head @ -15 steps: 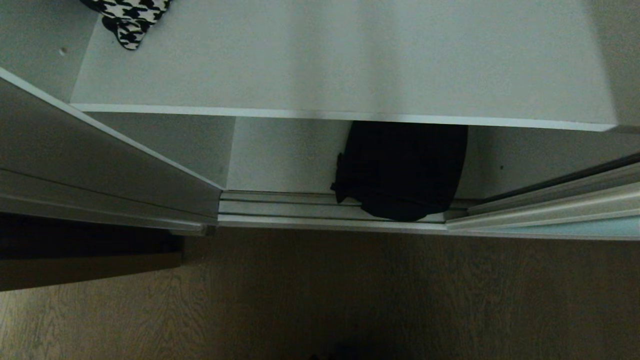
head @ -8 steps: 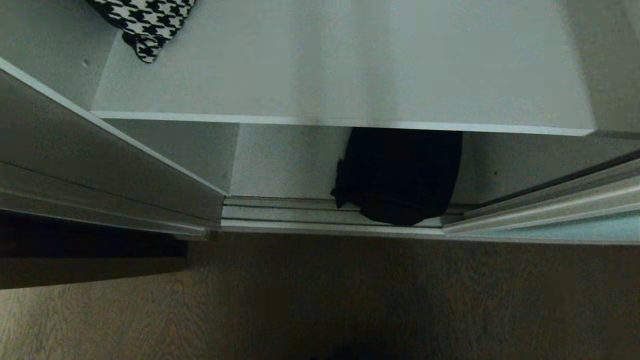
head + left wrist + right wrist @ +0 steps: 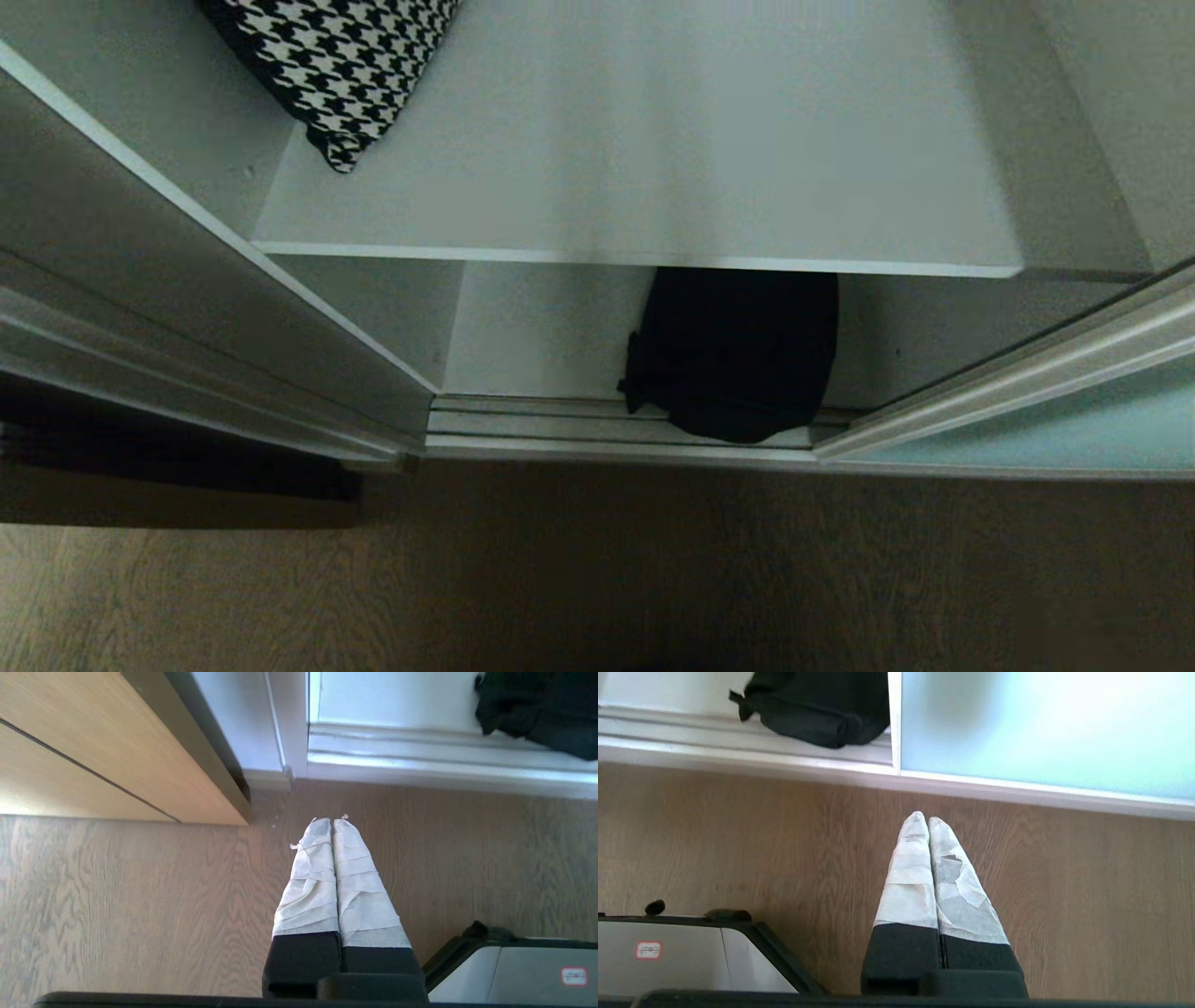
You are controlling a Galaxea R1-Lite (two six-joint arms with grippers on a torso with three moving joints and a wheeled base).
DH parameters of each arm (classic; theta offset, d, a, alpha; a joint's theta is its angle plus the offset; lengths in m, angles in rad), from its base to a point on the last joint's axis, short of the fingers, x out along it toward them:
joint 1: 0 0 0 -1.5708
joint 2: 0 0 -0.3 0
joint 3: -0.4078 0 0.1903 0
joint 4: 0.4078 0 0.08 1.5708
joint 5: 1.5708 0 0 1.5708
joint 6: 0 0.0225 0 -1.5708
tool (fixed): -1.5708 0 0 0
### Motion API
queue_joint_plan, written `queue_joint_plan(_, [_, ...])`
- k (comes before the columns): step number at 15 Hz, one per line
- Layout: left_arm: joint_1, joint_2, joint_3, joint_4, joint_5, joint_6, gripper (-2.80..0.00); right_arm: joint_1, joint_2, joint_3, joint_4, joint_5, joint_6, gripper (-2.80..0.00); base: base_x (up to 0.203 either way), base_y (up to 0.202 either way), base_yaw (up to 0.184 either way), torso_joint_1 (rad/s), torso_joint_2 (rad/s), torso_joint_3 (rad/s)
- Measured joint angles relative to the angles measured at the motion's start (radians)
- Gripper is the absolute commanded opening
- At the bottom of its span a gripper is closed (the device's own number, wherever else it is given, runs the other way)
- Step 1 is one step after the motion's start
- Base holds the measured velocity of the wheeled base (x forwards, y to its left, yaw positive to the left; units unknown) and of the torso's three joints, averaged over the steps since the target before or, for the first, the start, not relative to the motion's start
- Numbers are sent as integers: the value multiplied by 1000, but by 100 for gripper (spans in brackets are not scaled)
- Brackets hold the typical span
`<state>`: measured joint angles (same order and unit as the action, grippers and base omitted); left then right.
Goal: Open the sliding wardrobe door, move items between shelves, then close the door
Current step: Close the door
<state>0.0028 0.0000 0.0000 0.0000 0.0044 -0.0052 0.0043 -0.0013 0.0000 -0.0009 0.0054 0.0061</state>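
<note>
From the head camera, the sliding wardrobe door (image 3: pixel 1046 434) stands pushed aside at the right, its pale aqua glass and silver frame leaving the opening bare, so the first step looks done. One black bag (image 3: pixel 733 359) sits on the wardrobe's bottom board, toward the right of the opening, its front bulging over the door track (image 3: pixel 541 425) at the front edge. Above it one white shelf (image 3: pixel 653 187) spans the width; a single houndstooth cushion (image 3: pixel 341 65) lies at its back left corner, and the rest of the board is bare. Neither arm shows here. Judging by this, the bag has not been lifted to another shelf, and closing the door remains as well.

In the left wrist view, the left gripper (image 3: pixel 332 821) hangs over the wooden floor (image 3: pixel 117 896) just short of the track, its taped jaws pressed together and holding nothing. A wood-grain door (image 3: pixel 93 756) with a dark groove stands to one side, and a corner of the black bag (image 3: pixel 537 709) shows past the track. Part of the robot's base (image 3: pixel 514 970) is in view too.

In the right wrist view, the right gripper (image 3: pixel 927 819) likewise hangs above the floor (image 3: pixel 738 849), jaws together and empty. The black bag (image 3: pixel 822 704) rests on the track right beside the door's vertical frame, and the frosted panel (image 3: pixel 1041 728) fills the space next to it. The bag overlapping the track would likely block the door from sliding shut until it is moved.

Count: one bag, one cushion, one glass door, one shelf above the bottom board, two grippers.
</note>
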Motion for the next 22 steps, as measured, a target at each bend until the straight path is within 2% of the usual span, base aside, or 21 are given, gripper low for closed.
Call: queue_joint_plan(22, [0,0,0,0,-1,0,-280,0,0,0,0,1,0,-280,0,0,0,2,1,201])
